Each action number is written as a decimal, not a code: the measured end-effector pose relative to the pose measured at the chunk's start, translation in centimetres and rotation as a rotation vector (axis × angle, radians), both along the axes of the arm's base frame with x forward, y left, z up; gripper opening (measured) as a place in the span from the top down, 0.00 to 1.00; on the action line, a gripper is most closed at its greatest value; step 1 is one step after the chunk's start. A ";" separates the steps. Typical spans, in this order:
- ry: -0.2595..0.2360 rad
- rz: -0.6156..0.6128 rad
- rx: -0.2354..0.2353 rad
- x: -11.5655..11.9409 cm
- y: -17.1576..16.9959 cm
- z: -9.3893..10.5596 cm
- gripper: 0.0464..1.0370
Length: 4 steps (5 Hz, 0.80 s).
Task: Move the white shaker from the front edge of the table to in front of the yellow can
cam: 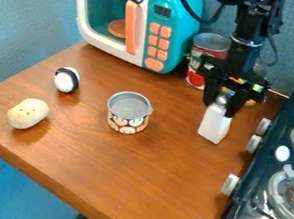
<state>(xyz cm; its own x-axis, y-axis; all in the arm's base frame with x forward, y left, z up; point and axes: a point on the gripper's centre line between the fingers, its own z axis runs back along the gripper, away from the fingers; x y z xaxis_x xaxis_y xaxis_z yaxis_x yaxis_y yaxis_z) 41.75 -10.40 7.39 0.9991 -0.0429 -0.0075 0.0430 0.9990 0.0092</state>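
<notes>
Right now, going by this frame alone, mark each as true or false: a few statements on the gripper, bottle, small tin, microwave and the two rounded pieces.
1. The gripper is at the top of the white bottle. True.
2. The white bottle is between the small tin and the stove. True.
3. The small tin is inside the toy microwave. False: it is on the wooden counter.
4. The speckled piece touches the small tin. False: they are apart.

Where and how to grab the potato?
Grip the potato across its middle, coming straight down from above, closing on the two long sides. It lies flat on the table, longer than it is wide, so the narrow span should hold best; the rounded ends would likely slip.
</notes>
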 end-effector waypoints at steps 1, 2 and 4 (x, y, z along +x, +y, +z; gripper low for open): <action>0.020 0.053 -0.009 -0.6 -0.2 -1.1 0.10; 0.021 0.069 0.004 -1.3 -0.2 -1.7 0.03; -0.056 0.054 0.014 -3.6 -0.7 1.3 0.04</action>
